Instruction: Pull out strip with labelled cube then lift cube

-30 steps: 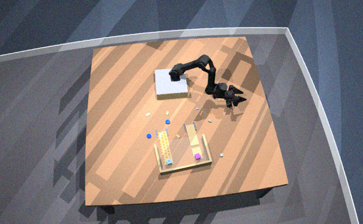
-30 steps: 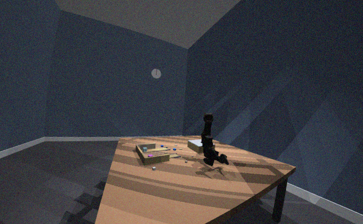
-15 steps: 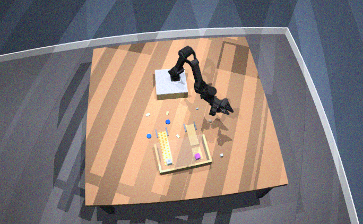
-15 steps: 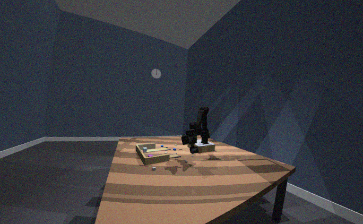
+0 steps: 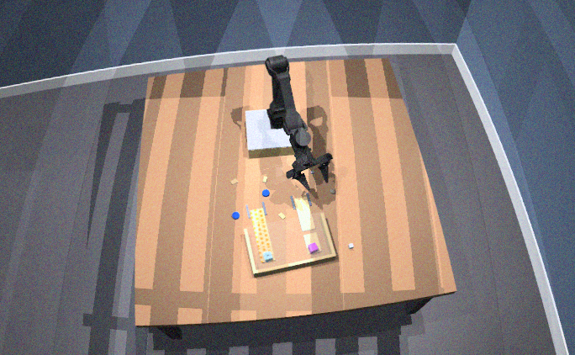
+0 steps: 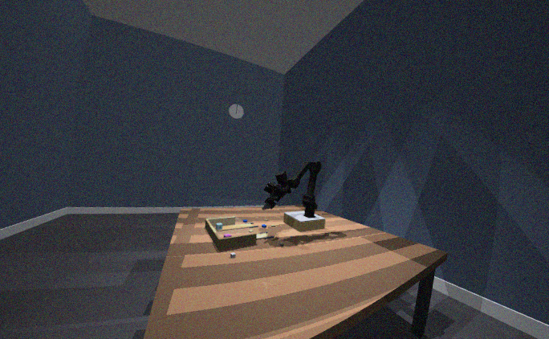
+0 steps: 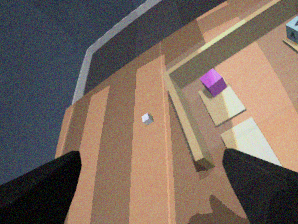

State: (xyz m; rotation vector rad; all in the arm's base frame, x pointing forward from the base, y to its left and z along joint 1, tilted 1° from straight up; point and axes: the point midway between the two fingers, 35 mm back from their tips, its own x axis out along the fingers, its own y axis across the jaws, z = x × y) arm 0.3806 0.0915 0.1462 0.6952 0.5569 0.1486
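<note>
the gripper [image 5: 313,175] is held apart, empty, near the broken pale strip [image 5: 303,214]; the dotted strip [image 5: 260,229] could be missed.

Bare blue-walled room, perhaps a lab, wooden table [image 6: 293,274], wall clock [image 6: 236,111]

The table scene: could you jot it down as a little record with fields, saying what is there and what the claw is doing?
gripper: open, holding nothing, above the table
tray: low three-walled frame, open toward the arm
dotted strip: orange-spotted, in one piece, light blue cube at its far end
plain strip: pale, broken by a gap; magenta cube on the far piece
loose bits: two blue discs, small white cube
</note>
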